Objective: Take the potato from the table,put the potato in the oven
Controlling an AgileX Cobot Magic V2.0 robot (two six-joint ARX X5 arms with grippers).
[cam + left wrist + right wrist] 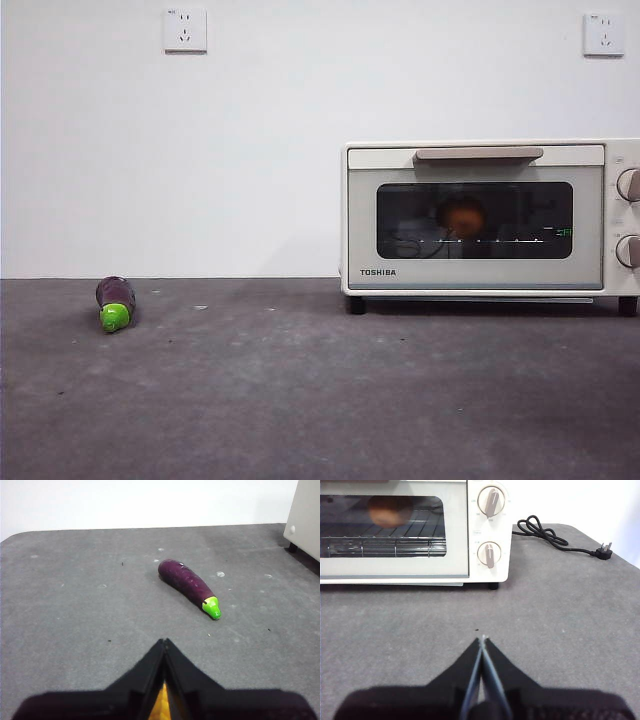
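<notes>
A: Where is the potato (465, 216)?

B: Inside the oven (480, 215), on the wire rack (380, 542). It shows as an orange-brown lump behind the dark glass, and the door is closed with the beige bar handle (479, 154) at its top.

A: And the oven itself?

B: It stands on the table (300, 400) toward the right of the front view, against the white wall. Its 2 round knobs (491, 501) sit one above the other beside the door. In the right wrist view a black power cord (555, 540) lies coiled on the table past the oven, its plug lying loose on the surface.

A: What else is on the table?

B: An eggplant (189, 586), dark purple with a bright green cap, lying on its side well apart from the oven, far to the left in the front view.

A: The grippers?

B: The left gripper (164, 642) hangs above the table near the eggplant, its 2 jaws pressed together, holding nothing. The right gripper (482, 641) hangs above the table in front of the oven, jaws likewise closed to a thin line and empty. Neither touches anything.
</notes>
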